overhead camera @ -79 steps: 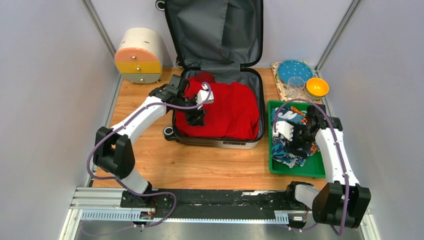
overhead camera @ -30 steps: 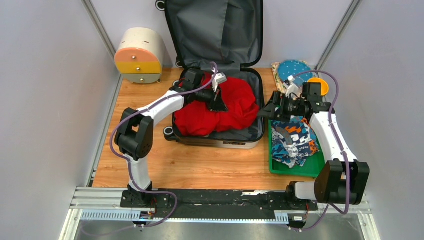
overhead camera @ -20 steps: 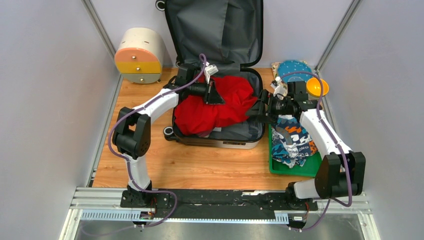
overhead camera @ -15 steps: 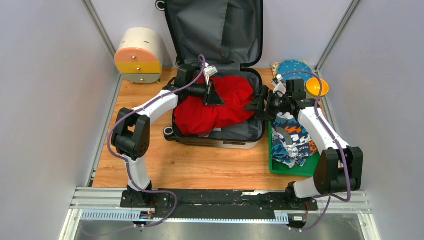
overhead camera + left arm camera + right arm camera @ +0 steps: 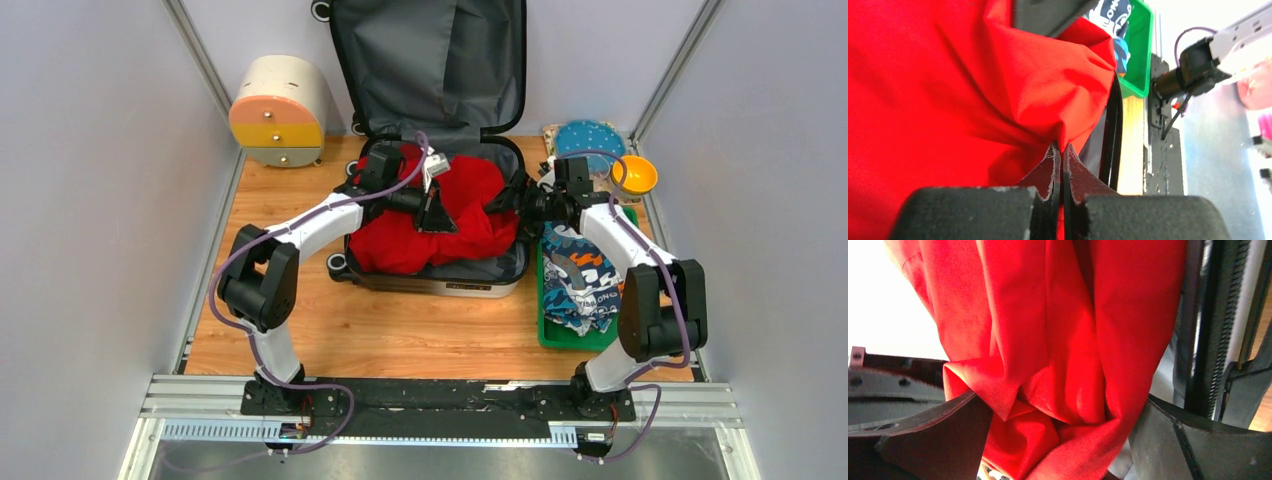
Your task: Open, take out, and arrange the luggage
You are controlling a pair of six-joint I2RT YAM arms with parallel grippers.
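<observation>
Wooden tabletop [image 5: 400, 335], boxed in by grey walls, carries everything, and the work sits in its far half. At the centre of it the left gripper [image 5: 438, 215] is clamped hard on a fold of the red garment [image 5: 475, 232]. Its wrist view shows the fingertips pressed together with cloth pinched between them and the fabric fanning up and away from the pinch. The right gripper [image 5: 508, 203] stands spread wide. In its own wrist view a bunched ridge of the same red cloth hangs in the gap between the two fingers. Whether the ridge rests against either finger I cannot tell, and nothing is gripped there.

Outward from the right claw, the garment's bulk lies straight ahead of it, toward the left claw, so the heap stretches crosswise between the two. Just beside the right claw's outer finger runs the zip-edged right rim of the luggage [image 5: 450, 284]. The case lies open beneath both claws — its long axis runs left to right in front of the arm bases, and its grey-lined lid stands up against the back wall beyond them. Back along the right arm sits the green tray [image 5: 568, 344], holding a patterned cloth [image 5: 585, 285].

The coming move, as I judge it, turns on that ridge. The cloth is already between the right fingers, so closing matters more than reaching — the likeliest snag is the outer finger catching the case rim.
</observation>
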